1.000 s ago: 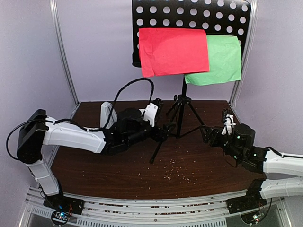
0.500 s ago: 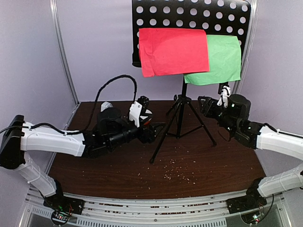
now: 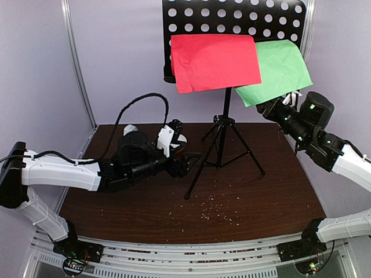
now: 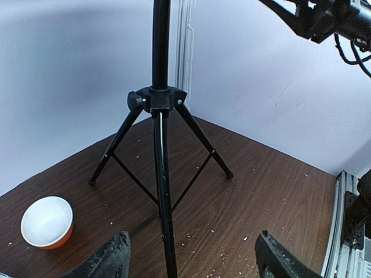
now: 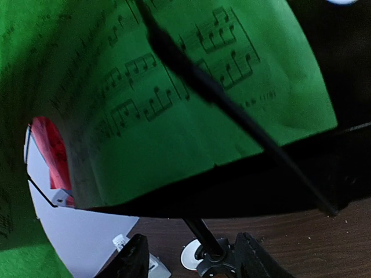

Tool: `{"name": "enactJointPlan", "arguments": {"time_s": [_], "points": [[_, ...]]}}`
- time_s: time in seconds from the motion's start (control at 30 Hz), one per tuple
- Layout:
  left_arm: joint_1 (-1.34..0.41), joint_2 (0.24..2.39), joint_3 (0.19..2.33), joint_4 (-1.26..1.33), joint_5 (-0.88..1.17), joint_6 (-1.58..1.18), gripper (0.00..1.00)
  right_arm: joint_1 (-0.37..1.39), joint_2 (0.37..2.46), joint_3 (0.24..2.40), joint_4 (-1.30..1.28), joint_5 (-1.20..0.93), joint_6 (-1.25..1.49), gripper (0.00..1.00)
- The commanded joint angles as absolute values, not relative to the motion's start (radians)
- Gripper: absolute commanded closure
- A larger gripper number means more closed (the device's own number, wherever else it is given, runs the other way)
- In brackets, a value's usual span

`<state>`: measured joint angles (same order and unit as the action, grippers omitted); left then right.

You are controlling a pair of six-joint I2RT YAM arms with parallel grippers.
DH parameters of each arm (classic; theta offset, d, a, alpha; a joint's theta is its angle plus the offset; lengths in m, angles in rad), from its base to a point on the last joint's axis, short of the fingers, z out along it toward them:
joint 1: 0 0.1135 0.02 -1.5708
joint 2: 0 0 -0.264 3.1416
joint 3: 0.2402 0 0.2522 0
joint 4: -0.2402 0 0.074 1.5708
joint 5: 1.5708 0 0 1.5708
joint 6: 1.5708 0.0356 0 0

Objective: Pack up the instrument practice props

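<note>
I feared my right pincer [image 3: 268,109], part-spread beneath the green page [image 3: 281,69] at upper right, would crumple it or tip the stand [image 3: 225,113]; left pincer [image 4: 191,252] stood spread.

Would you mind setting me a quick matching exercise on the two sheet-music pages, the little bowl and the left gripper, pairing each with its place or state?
Things:
1. red sheet-music page
2. green sheet-music page
3. white-and-orange bowl
4. left gripper

Places or states:
A. open, low, one finger either side of a tripod leg
B. on the table, apart from the tripod legs
C. hanging askew at the right of the music stand desk
D. hanging at the left of the desk, overlapping the other page

Pairs: 1-D, 2-C, 3-B, 4-A.
</note>
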<state>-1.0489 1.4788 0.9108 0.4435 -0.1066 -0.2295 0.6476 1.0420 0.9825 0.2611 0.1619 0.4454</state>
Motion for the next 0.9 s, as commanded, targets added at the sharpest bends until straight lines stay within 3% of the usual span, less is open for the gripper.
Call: {"name": "enactJointPlan", "arguments": {"time_s": [0.0, 0.4, 0.63, 0.87], "points": [[-1.045, 1.452, 0.969, 0.450, -0.059, -0.202, 0.23, 0.644, 1.013, 1.021, 0.223, 0.119, 0.461, 0.48], [-1.044, 1.521, 1.275, 0.313, 0.264, -0.159, 0.28, 0.644, 0.971, 1.149, 0.163, 0.028, 0.476, 0.50], [-1.043, 1.578, 1.492, 0.203, 0.326, -0.147, 0.35, 0.646, 0.989, 1.255, 0.115, -0.024, 0.467, 0.50], [-1.040, 1.672, 1.724, 0.099, 0.312, -0.094, 0.35, 0.646, 1.066, 1.416, 0.080, -0.071, 0.451, 0.51]]}}
